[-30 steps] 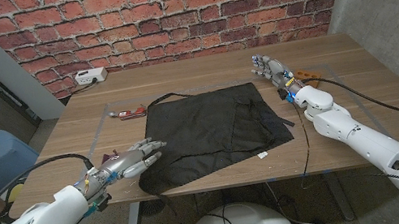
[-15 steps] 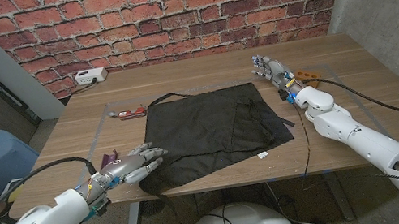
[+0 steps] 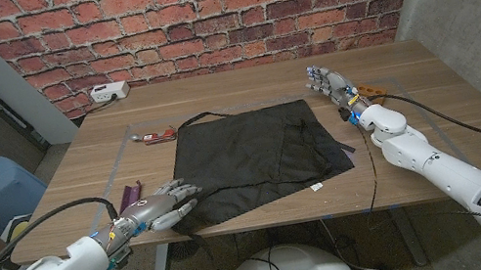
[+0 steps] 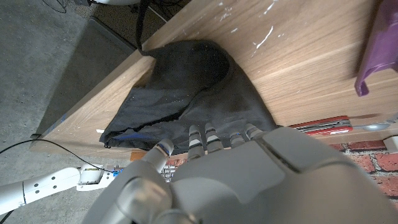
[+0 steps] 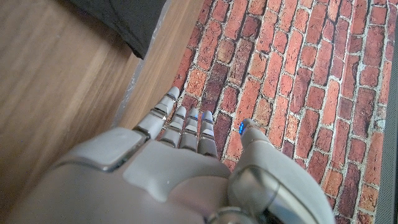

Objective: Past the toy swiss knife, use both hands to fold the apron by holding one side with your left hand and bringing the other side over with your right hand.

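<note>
Right now the black apron [image 3: 250,161] lies spread on the wooden table [image 3: 406,61], roughly in the middle, with its near-left corner bunched up at the table's near edge. A thin black strap loops off its far-left corner and another trails off its near-left corner over the near edge.

Over at the near left, the left hand [image 3: 159,208] reaches in toward that bunched corner, fingers extended and slightly apart, their tips over the cloth; whether they touch it I cannot tell. The left wrist view looks over the back of the left hand [image 4: 249,180] at the dark fabric [image 4: 186,99] heaped at the table edge, nothing pinched between the fingers.

Just left of that hand, a purple strip [image 3: 130,191] lies on the wood. Farther back, near the apron's far-left corner, sits the red toy swiss knife [image 3: 157,136].

Across on the right, the right hand [image 3: 329,83] stands past the apron's far-right corner, apart from the cloth, fingers straight and close together, holding nothing. An orange-brown object [image 3: 372,89] lies just to its right. A white power strip [image 3: 110,91] rests at the table's far-left edge against the brick wall [image 3: 199,13].
</note>
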